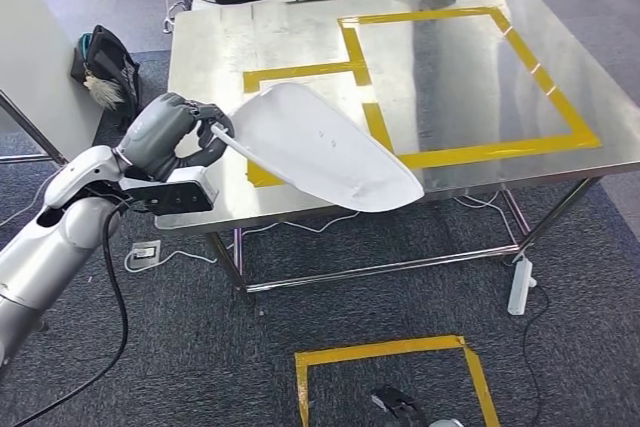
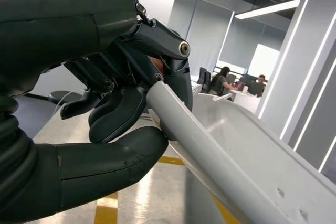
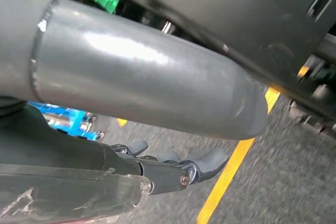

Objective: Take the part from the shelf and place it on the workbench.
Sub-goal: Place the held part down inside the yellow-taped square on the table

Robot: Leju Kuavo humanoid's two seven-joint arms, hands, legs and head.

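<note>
over the near left corner of the steel tabletop [image 1: 453, 57], left hand [image 1: 170, 137] grips the white part [image 1: 324, 147] by its thin rim, fingers [image 2: 118, 111] wrapped round the edge, apparently so the broad shell hangs tilted above the yellow tape outline [image 1: 468, 152] for setting down. part: smooth, matt, leaf-shaped, tapering to a point; tabletop: brushed, reflective. right hand [image 3: 178, 169]: fingers extended, holding nothing.

Bright, even overhead light; glare on steel workbench [image 1: 468, 87]; soft-focus wrist close-ups.
</note>
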